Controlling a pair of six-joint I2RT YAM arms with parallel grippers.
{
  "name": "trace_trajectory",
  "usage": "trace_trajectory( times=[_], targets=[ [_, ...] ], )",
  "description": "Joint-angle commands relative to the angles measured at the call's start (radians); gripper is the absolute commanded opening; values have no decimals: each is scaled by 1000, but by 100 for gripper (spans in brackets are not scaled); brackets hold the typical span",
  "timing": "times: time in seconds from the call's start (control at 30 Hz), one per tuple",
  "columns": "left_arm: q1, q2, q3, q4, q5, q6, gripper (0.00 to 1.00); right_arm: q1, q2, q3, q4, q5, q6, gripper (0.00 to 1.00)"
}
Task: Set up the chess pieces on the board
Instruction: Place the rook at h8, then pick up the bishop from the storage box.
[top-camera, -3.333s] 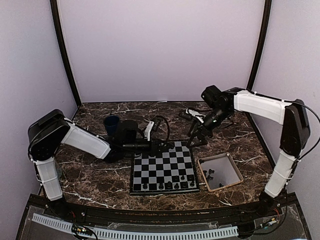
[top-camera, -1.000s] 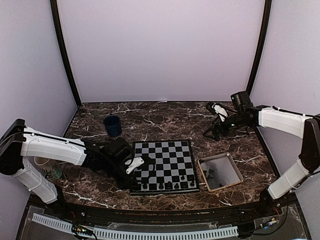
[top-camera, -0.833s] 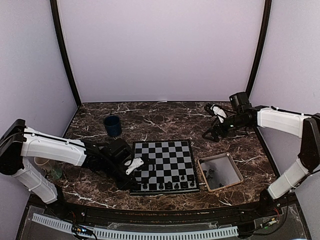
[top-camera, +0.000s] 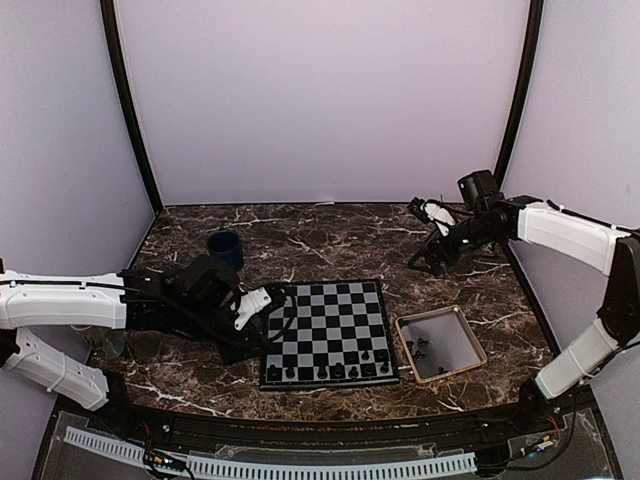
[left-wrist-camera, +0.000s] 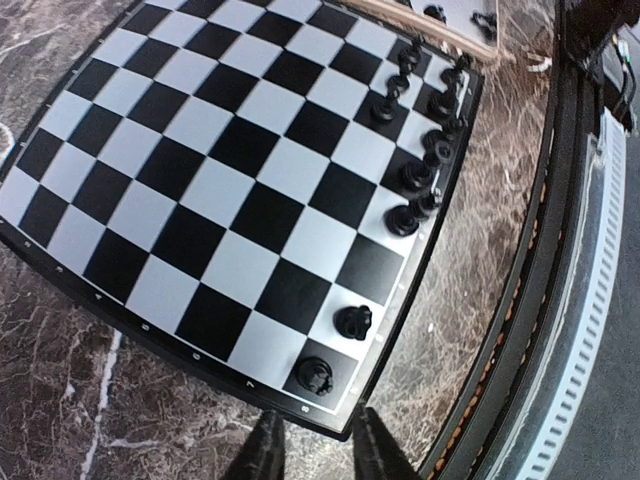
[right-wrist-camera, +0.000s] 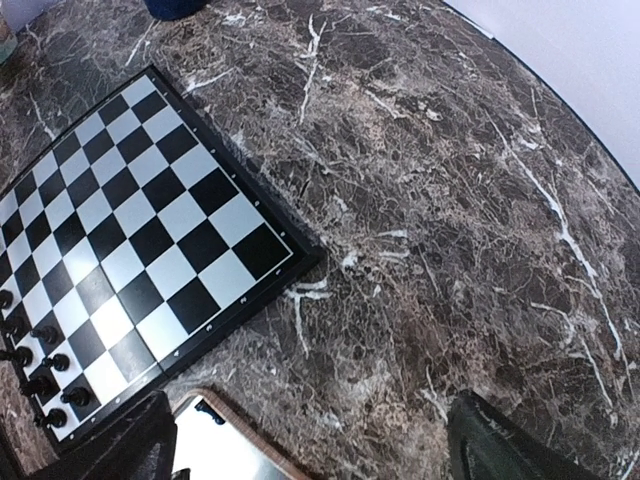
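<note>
While two white-shelled arms with black joints reach over it, one dark brown marble-patterned table (top-camera: 330, 240), veined in white, fills the floor of a pale lilac enclosure. The left arm (top-camera: 60, 300) lies low across the table's left side. The right arm (top-camera: 560, 225) stretches over the far right corner, well apart from the board. One flat square board (top-camera: 325, 320) of glossy black and pale grey squares with a thin black border lies at the middle. Just to its right sits one smaller square tray (top-camera: 455, 371) with a tan rim and a pale floor. One round dark blue cup (top-camera: 225, 250) stands behind the board's left corner. The chess pieces (left-wrist-camera: 353, 322) are tiny, near-black and knobbed. About ten stand on the board's nearest two rows, too crowded toward the right for a firm count. A few more (top-camera: 422, 346) lie in the tray. The left gripper (left-wrist-camera: 315, 450) hovers just off the board's near left corner, its dark fingers slightly parted with nothing between them. The right gripper (right-wrist-camera: 305, 410) has its fingers spread wide and empty, above bare marble between the board's far corner and the tray.
</note>
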Motion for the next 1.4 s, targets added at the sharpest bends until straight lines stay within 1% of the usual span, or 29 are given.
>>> trace_trajectory(
  times=[0.0, 0.07, 0.1, 0.13, 0.17, 0.2, 0.23, 0.27, 0.33, 0.4, 0.53, 0.6, 0.67, 0.73, 0.83, 0.9, 1.0, 1.03, 1.1, 1.17, 1.23, 1.27, 1.3, 1.37],
  targets=[
    [3, -44, 50, 49, -138, 52, 22, 9, -55, 106, -177, 10, -91, 87],
    [14, -45, 66, 118, -175, 67, 20, 17, -48, 149, -265, 18, -111, 79],
    [26, -42, 72, 158, -197, 67, 22, 21, -43, 162, -306, 23, -127, 76],
    [33, -37, 76, 207, -234, 56, 32, 25, -41, 162, -333, 34, -138, 72],
    [49, -30, 78, 277, -283, 28, 53, 31, -40, 152, -348, 51, -147, 70],
    [61, -15, 81, 325, -353, -14, 81, 36, -42, 134, -356, 71, -155, 67],
    [74, 4, 90, 362, -412, -62, 92, 43, -45, 112, -356, 93, -160, 64],
    [94, 27, 109, 386, -429, -86, 95, 47, -48, 83, -354, 119, -162, 62],
    [127, 91, 164, 403, -397, -108, 98, 61, -54, 27, -347, 160, -166, 57],
    [145, 186, 245, 394, -367, -109, 99, 72, -61, -37, -348, 171, -167, 54],
    [146, 331, 384, 315, -299, -7, 99, 76, -76, -110, -328, 168, -160, 48],
    [146, 352, 410, 290, -318, 31, 99, 76, -74, -129, -328, 158, -153, 45],
    [146, 336, 387, 308, -345, 69, 99, 76, -72, -149, -325, 145, -150, 43],
    [146, 298, 326, 372, -382, 90, 99, 78, -73, -172, -309, 137, -152, 43],
    [146, 230, 202, 531, -366, 118, 99, 85, -63, -185, -296, 122, -162, 43],
    [146, 208, 154, 584, -353, 130, 99, 100, -49, -181, -291, 125, -167, 42],
    [146, 205, 154, 590, -360, 113, 99, 138, -39, -168, -292, 137, -199, 42],
    [146, 206, 150, 605, -353, 121, 99, 153, -39, -166, -295, 141, -221, 41],
    [146, 231, 148, 628, -382, 123, 99, 190, -46, -163, -298, 158, -278, 41],
    [146, 255, 179, 576, -348, 153, 99, 223, -48, -158, -294, 183, -341, 40],
    [146, 270, 216, 517, -339, 142, 99, 242, -33, -134, -299, 210, -400, 39],
    [146, 265, 220, 510, -305, 168, 99, 250, -19, -119, -308, 221, -425, 38],
    [146, 254, 213, 514, -265, 195, 98, 259, 0, -102, -317, 233, -450, 37],
    [146, 213, 163, 585, -251, 210, 99, 282, 38, -77, -330, 261, -487, 35]
  ],
)
